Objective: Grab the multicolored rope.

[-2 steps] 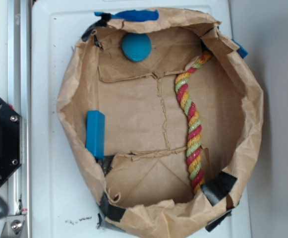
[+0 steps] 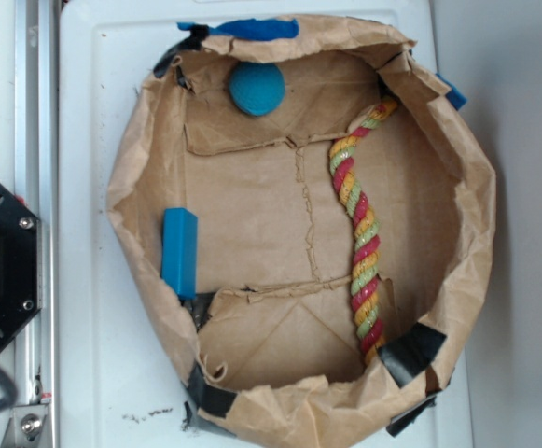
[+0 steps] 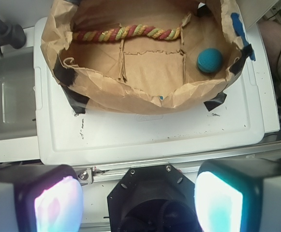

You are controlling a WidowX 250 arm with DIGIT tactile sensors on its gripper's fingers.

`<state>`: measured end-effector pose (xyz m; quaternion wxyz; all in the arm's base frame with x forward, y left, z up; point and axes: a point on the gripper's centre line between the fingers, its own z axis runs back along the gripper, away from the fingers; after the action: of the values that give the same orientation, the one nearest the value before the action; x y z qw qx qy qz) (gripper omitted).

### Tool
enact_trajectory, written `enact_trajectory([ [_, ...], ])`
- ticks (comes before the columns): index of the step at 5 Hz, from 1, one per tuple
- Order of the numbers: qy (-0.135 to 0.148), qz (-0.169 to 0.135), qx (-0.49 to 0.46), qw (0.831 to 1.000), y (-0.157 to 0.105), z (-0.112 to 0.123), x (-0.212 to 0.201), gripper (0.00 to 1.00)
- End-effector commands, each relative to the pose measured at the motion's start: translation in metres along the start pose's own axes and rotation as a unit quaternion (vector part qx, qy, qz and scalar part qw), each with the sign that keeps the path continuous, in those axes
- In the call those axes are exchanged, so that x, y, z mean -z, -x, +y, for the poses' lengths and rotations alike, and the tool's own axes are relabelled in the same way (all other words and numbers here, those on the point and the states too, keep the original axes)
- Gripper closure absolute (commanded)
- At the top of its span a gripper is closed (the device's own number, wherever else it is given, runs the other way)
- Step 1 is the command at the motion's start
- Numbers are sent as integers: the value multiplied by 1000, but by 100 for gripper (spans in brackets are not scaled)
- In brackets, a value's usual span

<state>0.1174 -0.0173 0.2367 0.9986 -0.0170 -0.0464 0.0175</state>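
Where the multicolored rope (image 2: 359,233) lies, along one side of the brown paper bag's floor, it is far ahead of the pincer and untouched; in the wrist view it (image 3: 125,34) runs crosswise at the far side of the bag, well beyond the two fingers, its red, yellow-orange and green strands twisted together, one frayed end near the bag's taped corner; the rope rests flat and slightly curved, apart from everything else in the bag. Nearer to the pincer than the rope, and off to its right in the wrist view, sits a teal ball (image 3: 209,60) on the bag floor; a blue block (image 2: 179,252) stands against the bag's near wall, seen clearly only from the exterior camera. The paper bag (image 2: 131,187), rolled down into a shallow tray with black and blue tape at its rim, sits on a white lid (image 3: 145,135). The pincer (image 3: 139,202) hangs outside the bag, above the robot's black base (image 3: 147,193) and the metal rail, looking down and forward; its fingers (image 3: 53,203) stand wide apart at the lower corners of the wrist view, holding nothing; the arm itself is pulled back, with only its base at the exterior view's edge.
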Motion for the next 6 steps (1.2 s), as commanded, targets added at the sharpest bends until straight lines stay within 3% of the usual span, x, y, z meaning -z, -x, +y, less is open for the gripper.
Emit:
enact_trajectory([
  [1,-4,-25,6,1000,-96,10,11,0],
  [2,3,-44,66,997,-129,14,20,0],
  [5,3,-44,66,997,-129,14,20,0],
  [6,45,-53,186,980,-140,18,30,0],
])
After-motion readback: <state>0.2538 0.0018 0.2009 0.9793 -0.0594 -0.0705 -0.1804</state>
